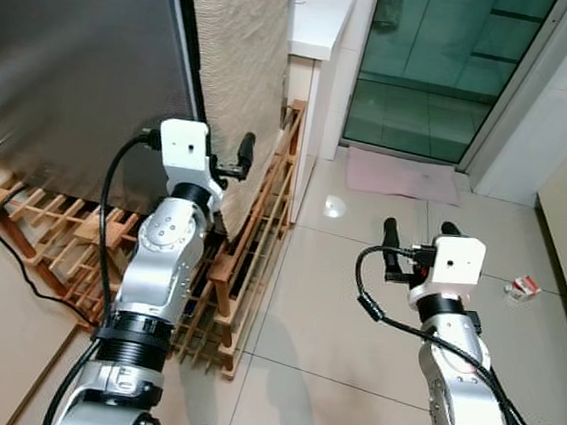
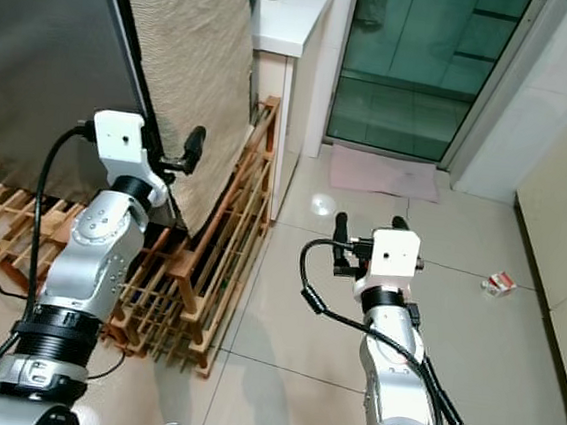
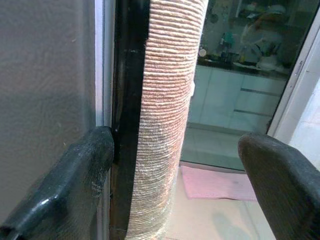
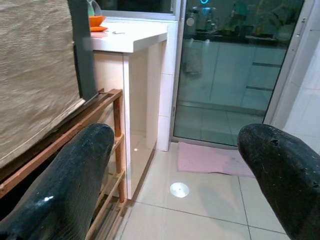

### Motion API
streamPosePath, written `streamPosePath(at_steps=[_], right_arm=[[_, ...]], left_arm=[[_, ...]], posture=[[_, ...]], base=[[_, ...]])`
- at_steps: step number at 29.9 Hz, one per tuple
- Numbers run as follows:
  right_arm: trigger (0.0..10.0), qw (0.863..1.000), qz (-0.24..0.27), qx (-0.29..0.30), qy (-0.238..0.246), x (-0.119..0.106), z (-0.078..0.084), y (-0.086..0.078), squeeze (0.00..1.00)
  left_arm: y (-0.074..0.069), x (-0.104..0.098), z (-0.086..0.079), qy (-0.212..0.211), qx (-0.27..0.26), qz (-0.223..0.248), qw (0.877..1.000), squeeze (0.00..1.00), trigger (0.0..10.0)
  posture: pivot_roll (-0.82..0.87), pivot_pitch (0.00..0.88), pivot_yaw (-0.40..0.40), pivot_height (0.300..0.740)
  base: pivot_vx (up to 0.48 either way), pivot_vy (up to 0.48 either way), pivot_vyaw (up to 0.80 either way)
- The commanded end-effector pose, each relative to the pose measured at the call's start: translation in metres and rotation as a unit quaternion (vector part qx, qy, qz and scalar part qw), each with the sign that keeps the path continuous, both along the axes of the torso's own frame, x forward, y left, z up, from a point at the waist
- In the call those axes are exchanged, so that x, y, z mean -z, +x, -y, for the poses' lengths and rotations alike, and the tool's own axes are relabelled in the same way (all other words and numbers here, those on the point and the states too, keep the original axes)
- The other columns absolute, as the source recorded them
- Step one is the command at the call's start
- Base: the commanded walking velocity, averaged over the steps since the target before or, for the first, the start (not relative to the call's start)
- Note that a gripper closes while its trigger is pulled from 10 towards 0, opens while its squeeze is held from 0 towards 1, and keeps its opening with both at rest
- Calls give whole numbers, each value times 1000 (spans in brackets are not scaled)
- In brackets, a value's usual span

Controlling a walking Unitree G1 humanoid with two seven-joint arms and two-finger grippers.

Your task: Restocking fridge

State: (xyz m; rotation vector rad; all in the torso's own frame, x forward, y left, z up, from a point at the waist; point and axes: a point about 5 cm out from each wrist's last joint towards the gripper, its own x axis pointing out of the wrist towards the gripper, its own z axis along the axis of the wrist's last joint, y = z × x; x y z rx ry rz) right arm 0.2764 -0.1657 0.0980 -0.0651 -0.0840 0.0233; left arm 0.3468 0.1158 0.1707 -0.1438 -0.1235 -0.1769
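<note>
So closest in, the right gripper [image 1: 416, 247] is just hanging out over the bare floor tiles [image 1: 344, 319], fingers spread wide with nothing between them, looks idle to me. The left gripper [image 1: 236, 164] is the busy one: it's raised up at the edge of the fridge [image 1: 77, 62], fingers wide apart and holding nothing, one finger [image 3: 75, 185] sitting right at the dark seam where the grey door meets the side, the other out in open air. The fridge side has a beige woven cloth [image 1: 240, 58] draped down it, and the whole thing sits on a wooden slatted rack [image 1: 243, 269]. My read is this is the door-opening step, nothing's been stocked yet, and I can't spot any groceries in reach. Next move probably calls for hooking that finger into the seam and pulling the door outward. Further back there's a white counter [image 1: 318, 15], a pink mat [image 1: 403, 176] by the glass door [image 1: 438, 67], and a small red and white packet [image 1: 524, 287] on the floor off to the right.
</note>
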Motion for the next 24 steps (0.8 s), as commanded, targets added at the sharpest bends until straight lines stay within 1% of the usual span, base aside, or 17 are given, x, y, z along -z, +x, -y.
streamPosePath(at_steps=[1,2,4,5,6,7,9,10,12,13,14,15,16,17,20,23,24], right_arm=[[10000,1000,-7,-3,-7,2,0,2,0],[10000,1000,-7,-3,-7,2,0,2,0],[10000,1000,-14,1,-5,4,2,2,0],[10000,1000,-17,5,-3,5,4,3,0],[10000,1000,-17,5,-3,5,5,3,0],[10000,1000,-17,5,-3,5,5,3,0],[10000,1000,-21,3,-1,6,3,3,0],[10000,1000,-21,3,-1,6,3,3,0],[10000,1000,-23,1,0,6,2,3,0],[10000,1000,-23,1,0,6,2,3,0],[10000,1000,-24,0,0,7,1,2,0],[10000,1000,-27,-2,1,8,0,1,0],[10000,1000,-27,-2,1,8,0,1,0],[10000,1000,-28,-2,2,9,0,1,0],[10000,999,-34,-3,3,12,-1,-2,0],[10000,999,-36,2,7,12,-2,-3,0],[10000,999,-36,2,7,12,-2,-3,0]], left_arm=[[-2,-1,39,7,97,-16,995,0,10000],[-2,-1,39,7,97,-16,995,0,10000],[-7,-5,57,5,161,-12,987,0,10000],[-14,-13,72,-9,221,4,975,0,10000],[-17,-19,76,-20,243,14,970,0,10000],[-17,-19,76,-20,243,14,970,0,10000],[-25,-38,87,-45,315,56,947,0,10000],[-25,-38,87,-45,315,56,947,0,10000],[-31,-47,91,-55,352,72,932,0,10000],[-31,-47,91,-55,352,72,932,0,10000],[-34,-50,93,-58,368,77,925,0,10000],[-40,-55,95,-62,398,84,911,0,10000],[-40,-55,95,-62,398,84,911,0,10000],[-42,-57,96,-63,407,86,907,0,10000],[-44,-56,93,-54,410,81,907,0,10000],[-37,-49,77,-41,358,69,930,0,10000],[-37,-49,77,-41,358,69,930,0,10000]], posture=[[-73,0,5,740],[-73,0,5,740],[-77,0,8,740],[-80,0,9,740],[-81,0,10,740],[-81,0,10,740],[-88,0,13,740],[-88,0,13,740],[-91,0,16,740],[-91,0,16,740],[-93,0,18,740],[-96,0,21,740],[-96,0,21,740],[-96,0,21,740],[-101,0,28,740],[-98,0,31,740],[-98,0,31,740]], base=[[0,0,0],[0,0,0],[0,0,0],[0,0,0],[0,0,0],[0,0,0],[0,0,0],[0,0,0],[0,0,0],[0,0,0],[0,0,0],[0,0,0],[0,0,0],[0,0,0],[0,0,0],[0,0,0],[0,0,0]])
